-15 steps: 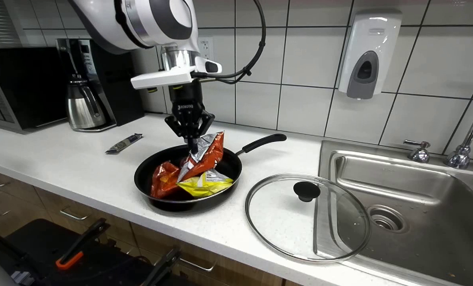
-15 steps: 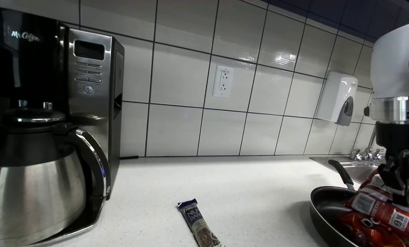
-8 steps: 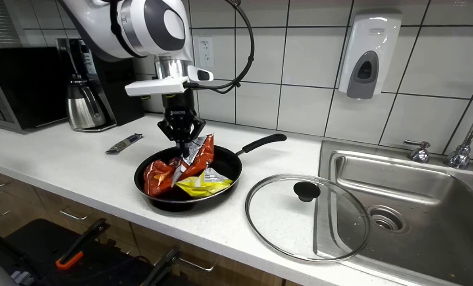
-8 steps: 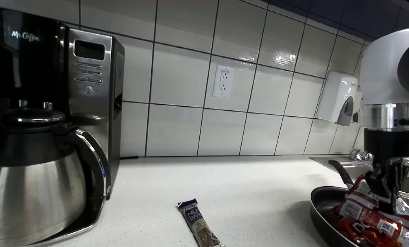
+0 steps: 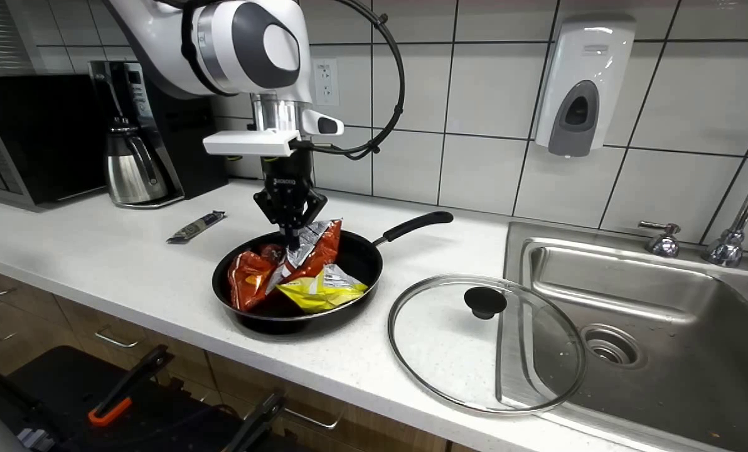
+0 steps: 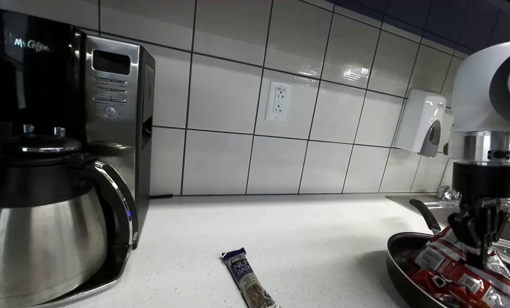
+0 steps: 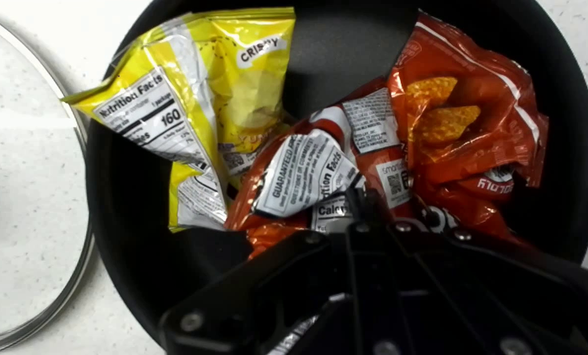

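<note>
- Your end effector (image 5: pixel 293 243) is closed, tips against the upper red bag (image 7: pixel 306 170) in the pan (image 7: pixel 343 44); you can't tell whether it is pinched. A weak pinch could slip; hard pressing could burst the bag.
- The second red bag (image 7: pixel 471 123) lies against it and could drag along.
- The yellow bag (image 7: pixel 235 98), its corner at the pan's rim, could spill if you sweep sideways.
- Beyond, the lid (image 5: pixel 486 304) juts over the sink (image 5: pixel 656 395); a shoved pan could tip it in.

A crumpled red snack bag (image 7: pixel 318 162), printed with pale nutrition panels, is pinched into a fold and held tilted inside the black frying pan (image 7: pixel 338 54); its lower edge is hidden, so whether the pan's base is touched cannot be told.
</note>
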Tool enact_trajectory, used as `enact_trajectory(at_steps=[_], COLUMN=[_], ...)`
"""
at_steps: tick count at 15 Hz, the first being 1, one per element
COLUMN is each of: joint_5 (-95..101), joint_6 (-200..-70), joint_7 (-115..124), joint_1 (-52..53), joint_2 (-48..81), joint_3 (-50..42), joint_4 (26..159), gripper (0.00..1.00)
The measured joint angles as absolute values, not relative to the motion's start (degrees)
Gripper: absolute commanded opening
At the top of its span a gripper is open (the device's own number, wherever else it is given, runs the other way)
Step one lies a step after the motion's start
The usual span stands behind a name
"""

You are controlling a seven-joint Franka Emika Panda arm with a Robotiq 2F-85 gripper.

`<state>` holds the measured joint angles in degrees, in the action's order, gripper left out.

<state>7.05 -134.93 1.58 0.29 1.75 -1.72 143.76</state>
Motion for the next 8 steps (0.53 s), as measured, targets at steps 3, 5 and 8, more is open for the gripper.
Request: enact_trajectory(at_steps=[3, 5, 8], joint_5=[4.25, 2.81, 1.10], joint_6=[-137.25, -138.67, -140.00], joint_7=[2.27, 2.80, 3.17], joint_1=[-0.15, -0.45, -0.63], joint_2=[2.76, 3.53, 4.50], joint_3=[-2.29, -2.61, -2.95], joint_4=[143.76, 143.76, 143.76], gripper=[0.00, 0.00, 0.00])
